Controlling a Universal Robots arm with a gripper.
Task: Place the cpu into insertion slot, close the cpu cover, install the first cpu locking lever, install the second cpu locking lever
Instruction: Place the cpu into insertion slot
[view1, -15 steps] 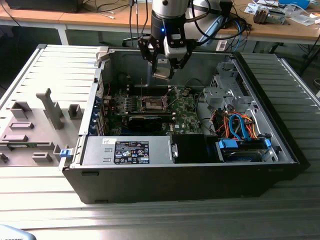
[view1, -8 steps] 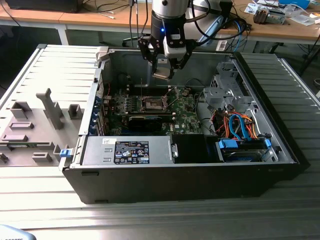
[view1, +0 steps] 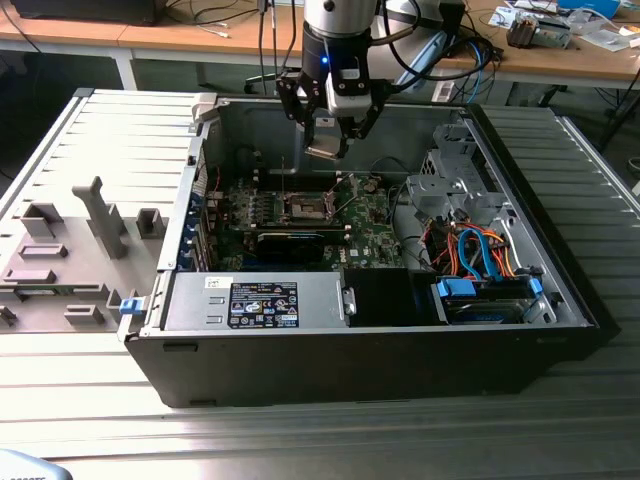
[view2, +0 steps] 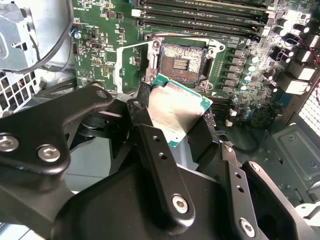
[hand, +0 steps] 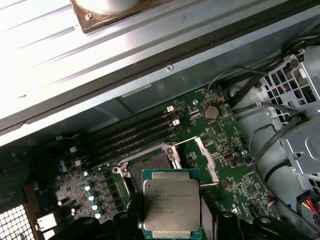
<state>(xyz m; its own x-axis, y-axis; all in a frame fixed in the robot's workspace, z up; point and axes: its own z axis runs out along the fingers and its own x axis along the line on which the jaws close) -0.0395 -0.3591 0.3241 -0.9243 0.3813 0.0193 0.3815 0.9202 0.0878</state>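
Observation:
My gripper (view1: 330, 128) hangs inside the open computer case, shut on the cpu (view1: 327, 149), a flat square chip with a dull silver top and green edge. In both wrist views the cpu (view2: 177, 112) (hand: 171, 201) sits between the black fingers (view2: 150, 140), held by two opposite sides. It hovers above the green motherboard (view1: 375, 235), a little off from the insertion slot (view2: 182, 62) (hand: 150, 164), which lies bare with its dark contact field exposed. The cpu cover (hand: 207, 159) (view2: 131, 67) stands swung open beside the slot.
Long memory slots (view2: 200, 12) run beside the socket. A black card (view1: 290, 243), a grey power supply (view1: 260, 300), a drive cage (view1: 450, 185) and orange and blue cables (view1: 480, 255) crowd the case. A grey fixture tray (view1: 80, 240) lies at the exterior view's left.

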